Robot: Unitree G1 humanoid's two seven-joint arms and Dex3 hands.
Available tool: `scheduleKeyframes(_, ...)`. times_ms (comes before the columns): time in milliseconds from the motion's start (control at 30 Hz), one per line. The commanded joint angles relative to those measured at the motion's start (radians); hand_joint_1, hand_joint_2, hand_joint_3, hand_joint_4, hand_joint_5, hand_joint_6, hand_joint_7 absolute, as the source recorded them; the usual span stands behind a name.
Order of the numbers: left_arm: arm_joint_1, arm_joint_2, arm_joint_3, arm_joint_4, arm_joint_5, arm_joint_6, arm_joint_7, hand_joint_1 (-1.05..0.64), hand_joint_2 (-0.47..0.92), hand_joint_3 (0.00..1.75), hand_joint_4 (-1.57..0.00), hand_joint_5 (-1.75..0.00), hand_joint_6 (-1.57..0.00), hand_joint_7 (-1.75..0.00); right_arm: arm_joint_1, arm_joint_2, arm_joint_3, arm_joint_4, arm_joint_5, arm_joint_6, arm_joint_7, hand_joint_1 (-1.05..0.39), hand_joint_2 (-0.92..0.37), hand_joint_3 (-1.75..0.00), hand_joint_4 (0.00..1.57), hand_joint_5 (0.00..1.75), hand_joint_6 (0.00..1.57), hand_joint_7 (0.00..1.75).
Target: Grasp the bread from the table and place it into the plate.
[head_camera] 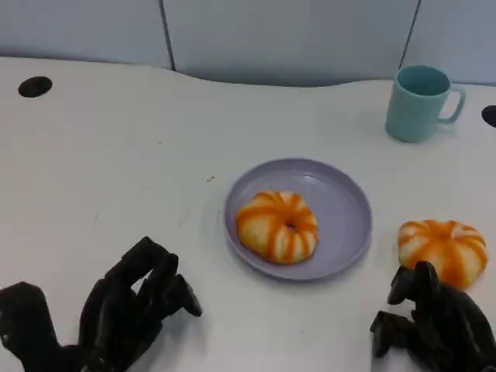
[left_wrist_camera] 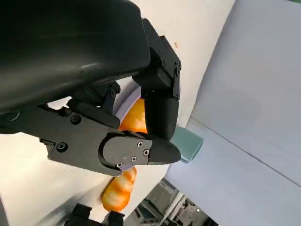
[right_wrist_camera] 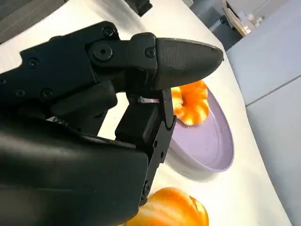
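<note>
A white table (head_camera: 116, 155) is being backed by pale grey wall panels (head_camera: 287, 31). Two orange-striped breads are being seen: one (head_camera: 277, 225) lying in the single lilac plate (head_camera: 341, 209), one (head_camera: 443, 249) on the table just beside the empty, loosely curled right hand (head_camera: 434, 322). The left hand (head_camera: 128, 306) is curled, holding nothing. One teal mug (head_camera: 419, 101) is standing behind.

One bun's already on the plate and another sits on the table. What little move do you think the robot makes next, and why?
Probably the right robot hand eases forward and closes around the bread on the table. That bun lies just ahead of it, beside the purple plate, and the hand holds nothing. The other bread already rests in the plate.
</note>
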Motion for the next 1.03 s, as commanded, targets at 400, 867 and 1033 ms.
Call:
scheduleKeyframes(400, -0.077, 0.018, 0.039, 0.142, 0.023, -0.113, -0.03, -0.53, 0.92, 0.24, -0.88, -1.75, -0.63, -1.75, -0.023, -0.022, -0.015, 0.073, -0.023, -0.053, 0.008, -0.45, -0.92, -0.53, 1.31, 1.28, 1.16, 1.26)
scheduleKeyframes(867, -0.1, 0.011, 0.044, 0.186, 0.018, -0.137, -0.059, -0.53, 0.92, 0.22, -0.89, -1.75, -0.65, -1.75, -0.046, -0.025, -0.029, 0.132, -0.017, -0.087, 0.039, -0.48, -0.92, -0.53, 1.38, 1.21, 1.26, 1.13)
scheduleKeyframes(1033, -0.111, 0.019, 0.047, 0.192, 0.02, -0.13, -0.054, -0.54, 0.92, 0.21, -0.89, -1.75, -0.65, -1.75, -0.053, -0.027, -0.031, 0.133, -0.015, -0.083, 0.031, -0.46, -0.92, -0.54, 1.39, 1.21, 1.26, 1.13)
